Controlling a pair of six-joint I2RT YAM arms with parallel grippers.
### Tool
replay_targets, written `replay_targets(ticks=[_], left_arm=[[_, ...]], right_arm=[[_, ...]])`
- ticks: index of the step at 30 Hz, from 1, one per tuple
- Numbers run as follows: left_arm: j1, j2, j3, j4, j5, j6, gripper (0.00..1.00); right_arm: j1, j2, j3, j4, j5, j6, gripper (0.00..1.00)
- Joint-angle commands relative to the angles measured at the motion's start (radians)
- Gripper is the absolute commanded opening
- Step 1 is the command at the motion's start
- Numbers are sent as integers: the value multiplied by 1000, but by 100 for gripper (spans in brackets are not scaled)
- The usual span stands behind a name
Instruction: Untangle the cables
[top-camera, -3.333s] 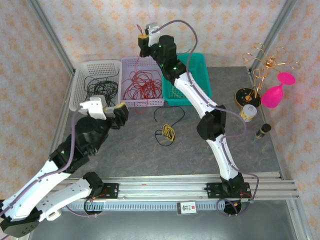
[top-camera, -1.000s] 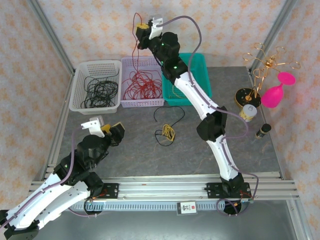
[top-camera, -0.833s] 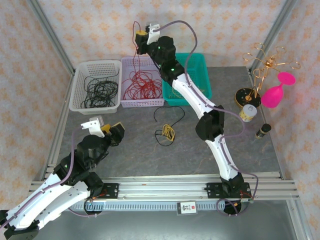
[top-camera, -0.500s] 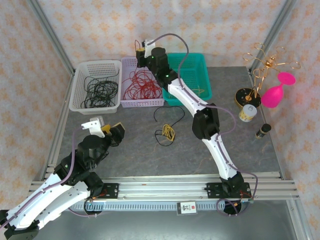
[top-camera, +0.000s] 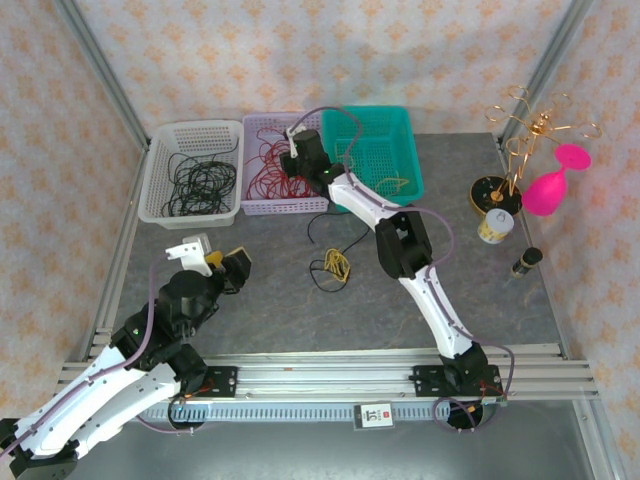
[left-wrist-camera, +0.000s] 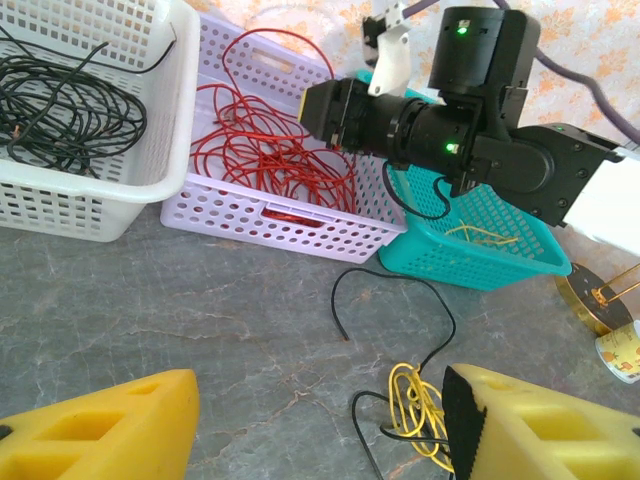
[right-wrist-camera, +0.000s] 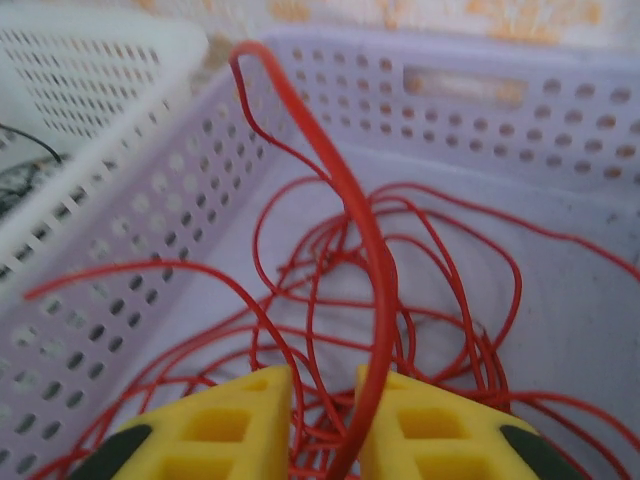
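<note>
Wide and empty, my left fingers (left-wrist-camera: 100, 430) hang over the worktop (left-wrist-camera: 200, 310). Just ahead lies the yellow-and-black tangle (left-wrist-camera: 412, 395), which looks light, limp and snag-prone; I'd pinch one free strand. Farther on, my right fingers (right-wrist-camera: 440, 430), barely parted, straddle a red cable (right-wrist-camera: 355, 200) in the lilac basket (right-wrist-camera: 520, 120). To their left the white basket (left-wrist-camera: 90, 200) holds black cables (left-wrist-camera: 60, 100), and to their right the teal basket (left-wrist-camera: 480, 270) holds yellow strands (left-wrist-camera: 480, 235).

Both arms are the same build: glossy white shells on the left arm (top-camera: 90, 395) and right arm (top-camera: 428, 300), with chunky black joints (top-camera: 400, 245) in between. A thick purple hose (left-wrist-camera: 598, 95) runs along each one. The fingers (left-wrist-camera: 545, 425) are blocky yellow wedges with square cut-outs and a black inner face. A tiny green light (left-wrist-camera: 462, 29) glows on the black wrist housing.
</note>
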Motion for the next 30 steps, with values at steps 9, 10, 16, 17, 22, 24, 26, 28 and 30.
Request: replay_targets(ticks=[9,10,16,17,22,24,26,28,30], left_arm=[[-5,-20,-15,21,19,-19,68],[-5,-21,-16,19,19,-20,68],[-5,-28,-21,22,24,-23,68],[-5,-27,-23,25,25,-23,68],[-4,-30,-21,23,20,-21,69],[-5,-35,-16,15,15,-17,69],[-5,-41,-6,-1,3,-13,69],[-4,-45,9,-30,-18,-13,69],[-4,-44,36,-70,-46,-11,70]], right_arm=[[17,-109,65,-73,11,-15,59],[20,-119,74,-83,5,-22,61],[28,-183,84,-117,28,-30,73],[28,-192,85,-117,31,-31,75],[28,-220,88,-106,41,-29,75],[29,-221,91,-102,45,-29,74],[28,-219,98,-108,48,-23,73],[28,-223,96,-118,37,-14,70],[28,-236,92,-142,26,-5,66]])
